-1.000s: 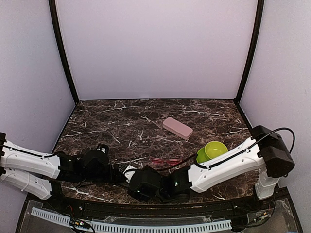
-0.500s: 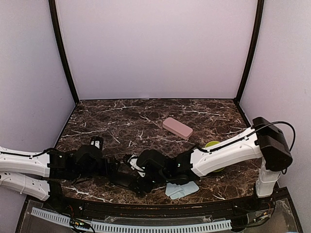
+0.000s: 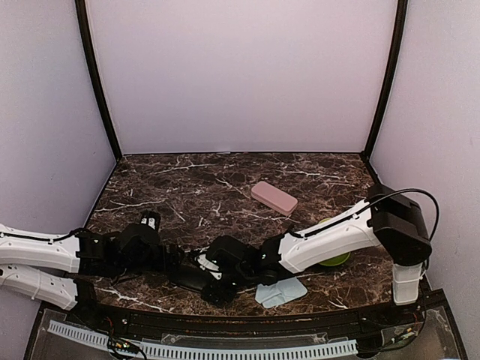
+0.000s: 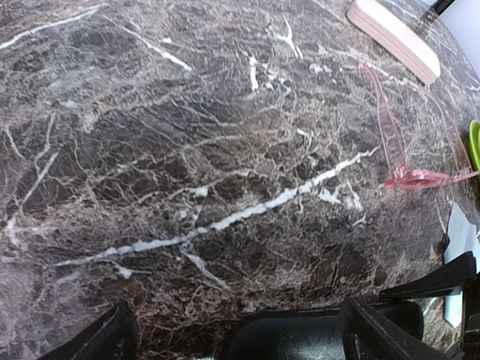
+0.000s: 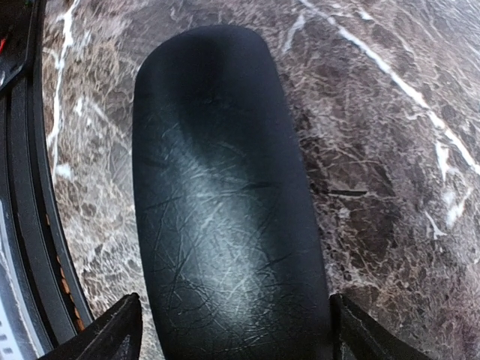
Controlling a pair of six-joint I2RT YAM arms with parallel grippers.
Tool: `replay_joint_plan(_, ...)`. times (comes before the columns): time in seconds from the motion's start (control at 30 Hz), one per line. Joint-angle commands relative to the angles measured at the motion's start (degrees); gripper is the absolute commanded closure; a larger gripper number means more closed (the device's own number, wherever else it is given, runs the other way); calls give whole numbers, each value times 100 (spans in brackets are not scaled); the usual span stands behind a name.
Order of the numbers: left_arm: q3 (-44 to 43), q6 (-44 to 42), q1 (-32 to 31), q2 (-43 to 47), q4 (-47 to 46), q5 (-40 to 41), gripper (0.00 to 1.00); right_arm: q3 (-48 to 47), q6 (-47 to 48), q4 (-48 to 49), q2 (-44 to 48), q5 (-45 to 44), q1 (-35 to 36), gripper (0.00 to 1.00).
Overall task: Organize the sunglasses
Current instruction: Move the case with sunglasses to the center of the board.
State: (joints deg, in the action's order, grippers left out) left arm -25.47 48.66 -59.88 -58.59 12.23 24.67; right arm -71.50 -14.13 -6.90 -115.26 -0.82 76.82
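Lately the right arm has lowered its gripper, uncovering a folded light blue cloth and half-hiding the lime green bowl. The right gripper is now over the black oblong hard case. Its fingers straddle the case's sides, spread wide; gripping or merely flanking, cannot tell. The left gripper has come in at the case's other end, fingers released, with marble showing between one finger and the case.

The translucent pink sunglasses lie on the dark marble table, one temple stretched out, untouched, between the pink oblong case and the bowl. The black pair is not seen.

Reading: both arms are converging on the black case, probably to open it. Neither pair looks stowed yet.
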Motion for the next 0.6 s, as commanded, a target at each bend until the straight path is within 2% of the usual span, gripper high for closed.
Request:
replay_joint_plan(0.0, 68, -39, 29, -262, -117, -437, 4, -60, 67, 131, -153, 81, -31, 19)
replay_joint_plan(0.3, 366, 257, -280, -702, -2, -520, 4, 140, 187, 389, -258, -504, -3, 34)
replay_joint_plan(0.57, 446, 649, -743, -1065, 134, -188, 4, 160, 353, 366, -437, -1191, 231, 37)
